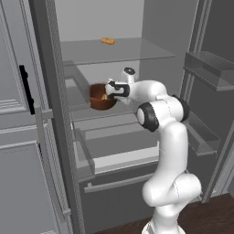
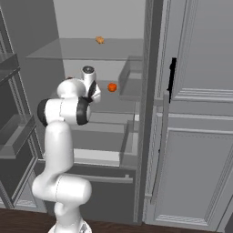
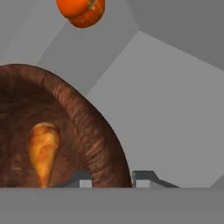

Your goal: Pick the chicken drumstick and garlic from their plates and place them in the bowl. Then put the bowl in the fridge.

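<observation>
Bowl (image 1: pixel 101 96) is sitting on a middle fridge (image 1: pixel 137 50) shelf, the chicken drumstick (image 3: pixel 43 151) lying inside; the gripper (image 3: pixel 112 178) is straddling its rim, jaws slightly apart and seemingly releasing; next, I judge, it needs a clean withdrawal without tipping.

In the hand view the bowl (image 3: pixel 94 131) runs off the left edge at nine o'clock, and its near wall drops behind the grey band at six o'clock. The thin bone end of the chicken drumstick (image 3: pixel 43 151) is cut off there too. An orange round item (image 3: pixel 82 11) at twelve o'clock is clipped by the top edge. The fingertips (image 3: pixel 142 178) barely rise into view, one on each side of the bowl's rim; whether they touch it cannot be told. In the left base view the arm's wrist covers the bowl's right side. A tiny orange-tan item (image 1: pixel 108 41) on the upper shelf is too small to identify.
</observation>
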